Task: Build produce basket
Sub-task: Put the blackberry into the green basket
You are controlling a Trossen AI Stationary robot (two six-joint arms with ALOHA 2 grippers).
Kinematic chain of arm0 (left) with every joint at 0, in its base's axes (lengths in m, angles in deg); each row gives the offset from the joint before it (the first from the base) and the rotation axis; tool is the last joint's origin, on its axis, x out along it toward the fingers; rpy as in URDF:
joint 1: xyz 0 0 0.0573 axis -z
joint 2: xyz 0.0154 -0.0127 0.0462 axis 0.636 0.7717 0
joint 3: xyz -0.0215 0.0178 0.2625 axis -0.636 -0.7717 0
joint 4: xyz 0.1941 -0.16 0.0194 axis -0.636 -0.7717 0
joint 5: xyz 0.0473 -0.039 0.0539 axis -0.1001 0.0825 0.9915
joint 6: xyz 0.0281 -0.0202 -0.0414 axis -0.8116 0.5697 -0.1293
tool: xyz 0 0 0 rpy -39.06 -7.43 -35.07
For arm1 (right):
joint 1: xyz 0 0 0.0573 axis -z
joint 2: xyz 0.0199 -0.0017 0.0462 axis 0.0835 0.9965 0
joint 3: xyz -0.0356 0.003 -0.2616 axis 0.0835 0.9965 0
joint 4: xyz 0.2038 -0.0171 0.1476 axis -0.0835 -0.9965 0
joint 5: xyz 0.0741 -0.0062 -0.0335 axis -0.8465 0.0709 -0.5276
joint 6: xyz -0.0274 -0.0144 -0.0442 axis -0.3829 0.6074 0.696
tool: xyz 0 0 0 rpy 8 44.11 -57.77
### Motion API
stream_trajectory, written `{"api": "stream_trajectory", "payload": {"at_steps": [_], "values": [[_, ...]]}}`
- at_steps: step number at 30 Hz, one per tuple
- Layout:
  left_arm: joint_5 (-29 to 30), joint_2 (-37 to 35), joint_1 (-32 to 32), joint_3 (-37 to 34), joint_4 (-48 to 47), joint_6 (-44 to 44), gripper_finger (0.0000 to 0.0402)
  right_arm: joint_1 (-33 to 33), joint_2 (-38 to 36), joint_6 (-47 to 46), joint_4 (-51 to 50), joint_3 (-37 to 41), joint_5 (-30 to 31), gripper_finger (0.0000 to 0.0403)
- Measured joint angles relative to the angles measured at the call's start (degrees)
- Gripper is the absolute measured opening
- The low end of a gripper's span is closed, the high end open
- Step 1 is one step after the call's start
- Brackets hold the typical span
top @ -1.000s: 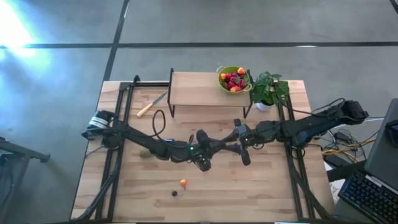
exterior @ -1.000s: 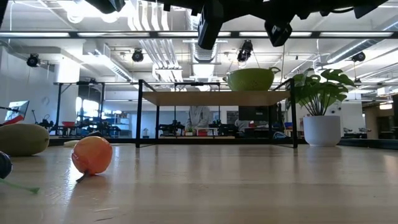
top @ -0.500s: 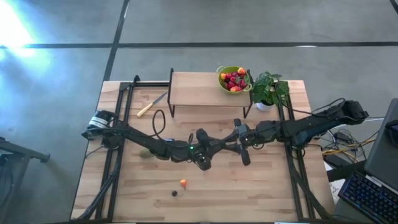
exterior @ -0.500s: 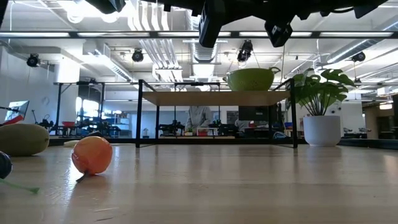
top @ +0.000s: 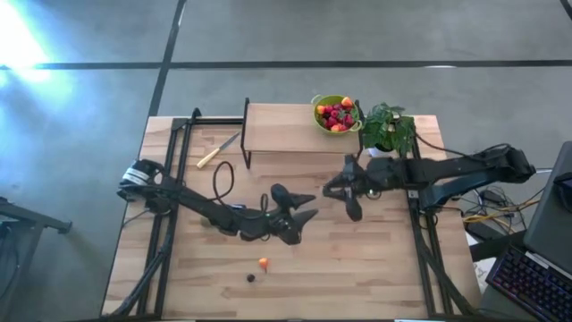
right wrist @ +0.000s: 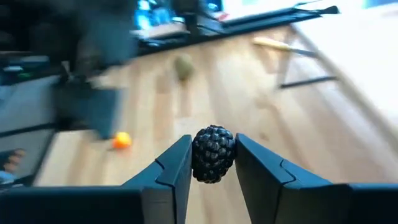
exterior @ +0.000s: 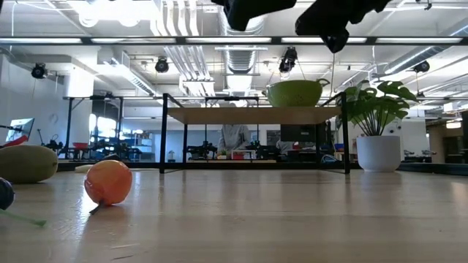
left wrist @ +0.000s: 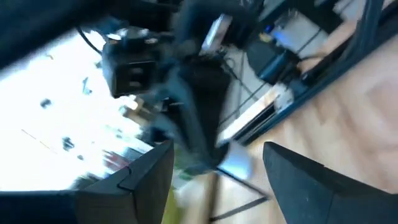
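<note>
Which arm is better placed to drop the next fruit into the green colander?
Right. Its hand already grips a dark berry and sits nearer the colander; the left hand is open and empty.

overhead light: bright and even, with strong glare on the floor (top: 22, 36) at the top-left corner
low cam: ceiling strip lights (exterior: 219, 40) glowing, my tabletop (exterior: 292, 219) soft up close
my left wrist: heavily smeared, washed-out white patch
my right wrist: blackberry (right wrist: 213, 154) sharp, background blurry

Blurred, perhaps the right arm (left wrist: 186, 106)
</note>
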Motion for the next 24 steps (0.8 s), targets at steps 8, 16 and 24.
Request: {"api": "stream_trajectory", "payload": {"at_steps": [8, 16, 24], "values": [[0.1, -0.2, 0.6, -0.1, -9.9, 23.0, 0.0252, 11.0, 0.6, 4.7, -19.9, -11.7, 10.5, 0.0096], [-0.1, -0.2, 0.1, -0.1, -13.6, 28.1, 0.0252, 22.8, 1.9, 6.5, -24.0, -17.1, 11.9, 0.011], [-0.1, -0.2, 0.1, -0.1, -14.8, 29.3, 0.0252, 30.7, 6.8, 8.4, -24.2, -18.3, 7.3, 0.0098]]}}
